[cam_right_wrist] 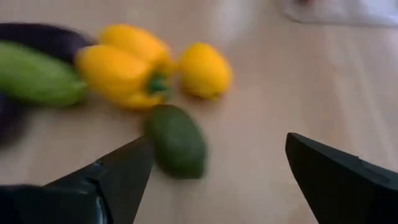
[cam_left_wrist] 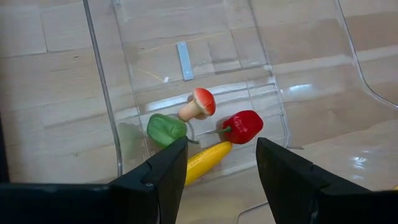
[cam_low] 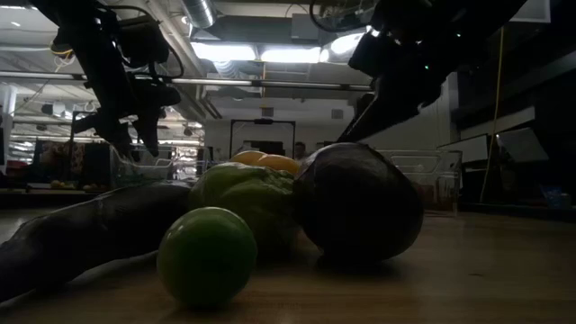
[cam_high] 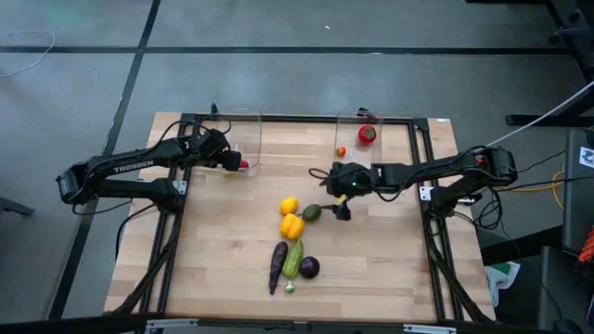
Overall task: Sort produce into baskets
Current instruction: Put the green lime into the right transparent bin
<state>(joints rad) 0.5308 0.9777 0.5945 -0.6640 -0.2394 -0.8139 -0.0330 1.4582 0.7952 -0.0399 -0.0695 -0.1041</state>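
1. Pale wooden bench [cam_high: 371,269] carried two clear plastic baskets along its far edge, with a cluster of toy produce lying near its middle.
2. The left basket [cam_high: 243,139] sat toward the far left corner; inside it lay a red pepper [cam_left_wrist: 242,126], a small mushroom [cam_left_wrist: 198,104], a green piece [cam_left_wrist: 166,129] and a yellow piece [cam_left_wrist: 207,160].
3. The left pincer [cam_high: 232,160] hovered over that basket, its fingers parted and grasping nothing.
4. The right basket [cam_high: 360,137] sat toward the far right corner and contained a red tomato [cam_high: 368,134] and a tiny orange piece [cam_high: 342,151].
5. The right pincer [cam_high: 338,206] hung just beside the green avocado [cam_high: 312,212], fingers spread wide and released, the avocado lying free on the bench.
6. Close to the avocado lay a lemon [cam_high: 290,205] and a yellow pepper [cam_high: 292,225].
7. Nearer the front edge lay a purple eggplant [cam_high: 277,264], a green cucumber [cam_high: 294,257] and a purple round piece [cam_high: 310,268].
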